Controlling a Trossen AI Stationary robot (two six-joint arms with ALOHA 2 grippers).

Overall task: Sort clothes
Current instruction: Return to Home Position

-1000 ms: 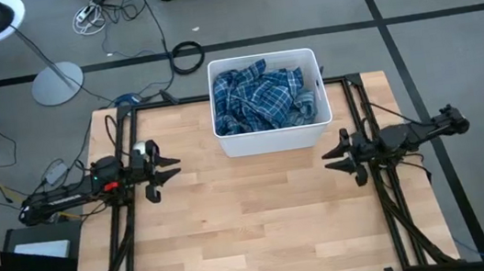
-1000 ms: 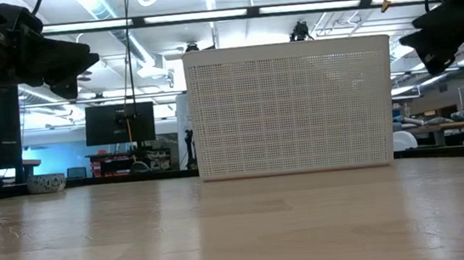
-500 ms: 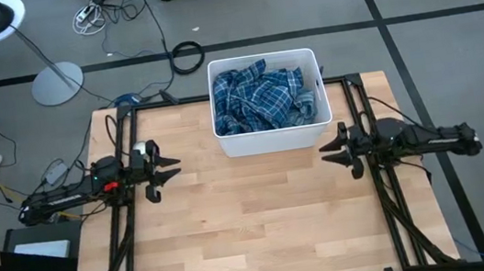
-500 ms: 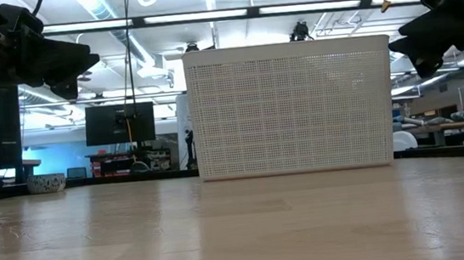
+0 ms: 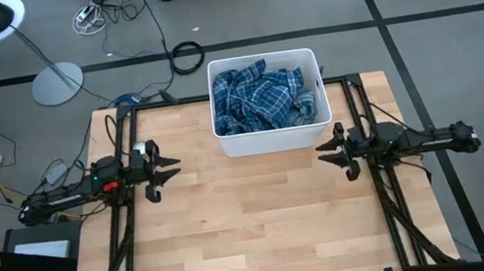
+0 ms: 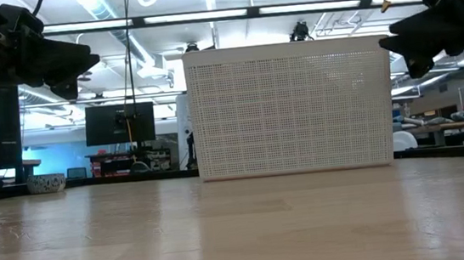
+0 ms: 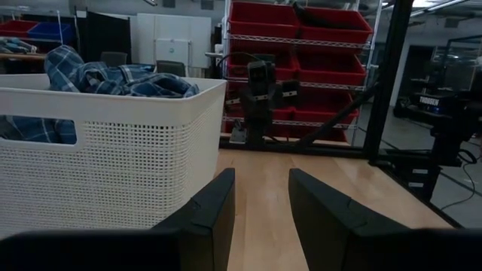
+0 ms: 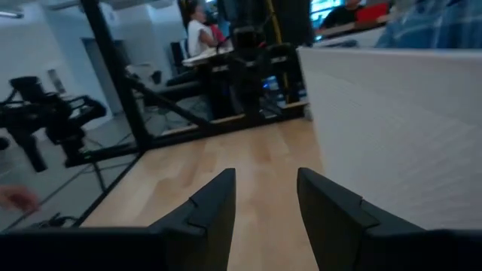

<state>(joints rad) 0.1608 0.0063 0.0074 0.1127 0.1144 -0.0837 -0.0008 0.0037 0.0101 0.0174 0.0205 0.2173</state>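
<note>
Lying in bin [image 5: 272,141], plaid clothes [image 5: 265,96] between spread left tool [image 5: 174,169], spread right tool [image 5: 322,152]; apparently nearer right.

The high camera looked straight down from well above, taking in the whole surface [image 5: 253,227], both arms and the white bin [image 5: 273,141] at its far edge. The low camera sat at surface height, facing the bin's perforated wall and the room behind. Each wrist camera looked forward between parted fingers, the left fingers [image 7: 215,218] and the right fingers [image 8: 211,214], toward each other across the surface. All four views shared the bin.
</note>
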